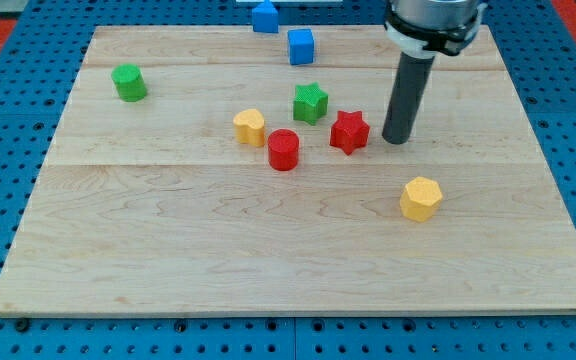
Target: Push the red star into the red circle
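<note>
The red star (349, 131) lies near the board's middle. The red circle (283, 150) stands a short way to the star's lower left, with a small gap between them. My tip (396, 140) rests on the board just to the right of the red star, close to it but apart. The dark rod rises from the tip to the view's top.
A green star (310, 102) sits just up and left of the red star. A yellow block (250, 127) is left of the red circle. A yellow hexagon (420, 198) lies lower right. A green cylinder (128, 82) is far left. Two blue blocks (300, 46) (264, 16) are at the top.
</note>
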`<state>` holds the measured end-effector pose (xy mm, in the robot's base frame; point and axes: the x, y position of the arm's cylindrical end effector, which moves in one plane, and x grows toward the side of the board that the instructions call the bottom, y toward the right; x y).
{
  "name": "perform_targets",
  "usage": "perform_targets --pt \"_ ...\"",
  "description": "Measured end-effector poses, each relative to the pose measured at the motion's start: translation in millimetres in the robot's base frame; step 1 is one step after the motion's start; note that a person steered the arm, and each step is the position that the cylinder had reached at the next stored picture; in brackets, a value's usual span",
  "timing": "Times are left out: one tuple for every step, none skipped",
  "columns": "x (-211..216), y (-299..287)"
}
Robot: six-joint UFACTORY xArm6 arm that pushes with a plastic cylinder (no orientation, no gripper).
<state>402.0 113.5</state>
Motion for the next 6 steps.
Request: perform_targets --pt "-1 -50" --pt "-14 -36" --pt "-96 35" --pt "-169 1" --pt "-207 -31" --pt "-189 -98"
